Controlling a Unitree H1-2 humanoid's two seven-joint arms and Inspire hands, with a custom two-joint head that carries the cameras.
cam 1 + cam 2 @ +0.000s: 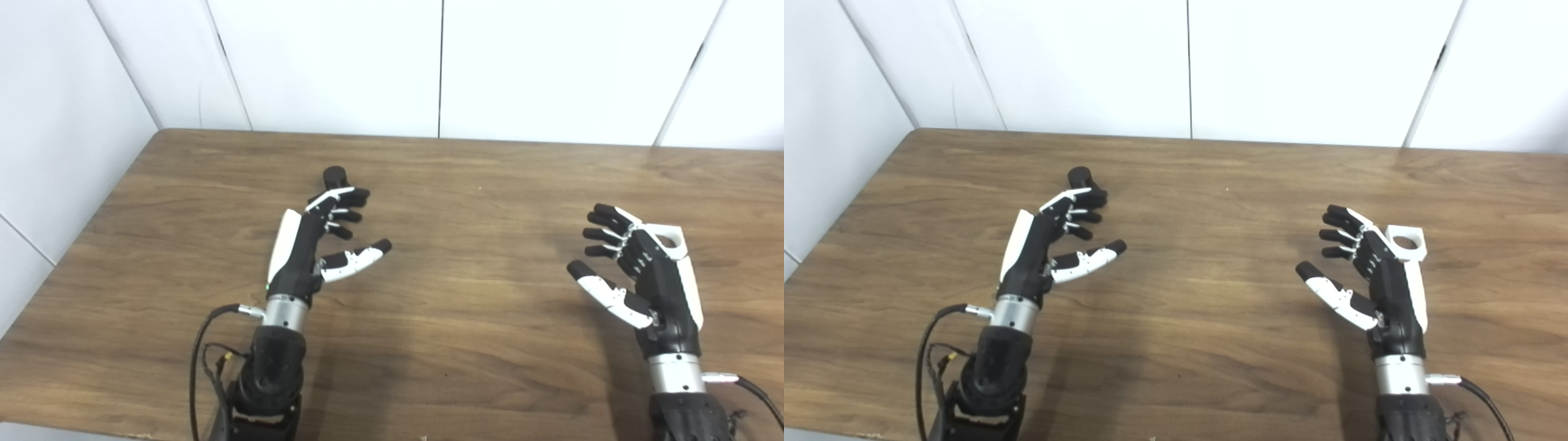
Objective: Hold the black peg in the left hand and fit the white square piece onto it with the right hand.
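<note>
A short black peg (334,177) rests on the wooden table (465,184), just beyond the curled fingers of my left hand (318,242). That hand hovers open, thumb spread, holding nothing. The white square piece (1406,242), with a round hole through it, lies on the table right behind my right hand (1363,275). In the left eye view the right hand (637,269) partly hides the white square piece (670,235). My right hand is open too, fingers apart and empty.
White wall panels (441,61) rise behind the table's far edge and along its left side. The table's near edge (122,432) runs along the bottom left. Cables (202,355) trail from both wrists.
</note>
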